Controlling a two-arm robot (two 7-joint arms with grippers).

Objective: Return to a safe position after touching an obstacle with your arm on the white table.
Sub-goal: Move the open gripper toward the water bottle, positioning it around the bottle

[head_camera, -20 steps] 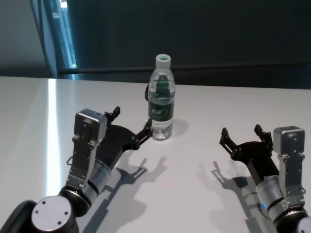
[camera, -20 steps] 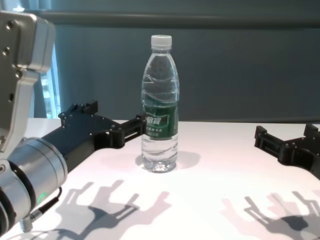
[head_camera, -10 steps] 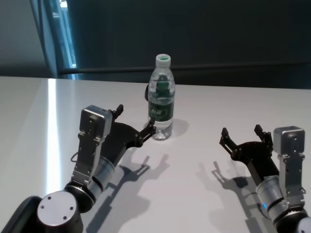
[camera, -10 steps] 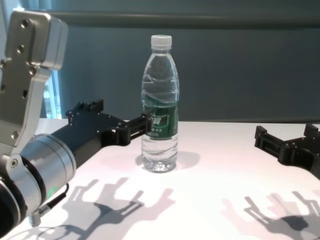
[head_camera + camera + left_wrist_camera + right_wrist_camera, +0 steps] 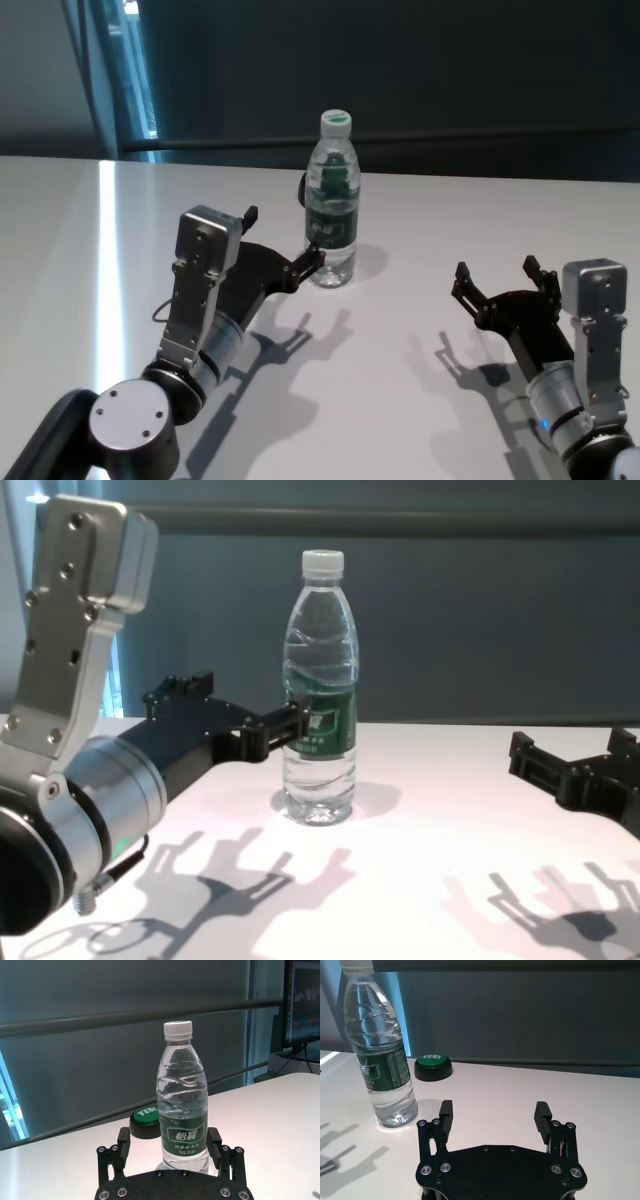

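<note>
On the white desk [image 5: 400, 330], nearest the robot's right side, the right pincer [image 5: 497, 282] rests low with fingers spread wide, holding nothing. Farther in, the left pincer [image 5: 281, 247] is also wide open and empty, one fingertip [image 5: 300, 718] at the bottle's label. The upright water bottle [image 5: 332, 203] stands mid-desk, a green-topped black button [image 5: 145, 1123] beyond it.

A: How many bottles are on the white table [image 5: 400, 330]?
B: 1 clear water bottle [image 5: 331, 205], upright, with 1 white cap and 1 dark green label band.
A: Anything else set down there?
B: 1 black button with a green top [image 5: 433, 1066], behind the bottle.
A: And grippers?
B: 2: the left gripper [image 5: 283, 243] and the right gripper [image 5: 498, 279], each with 2 fingers spread apart.
</note>
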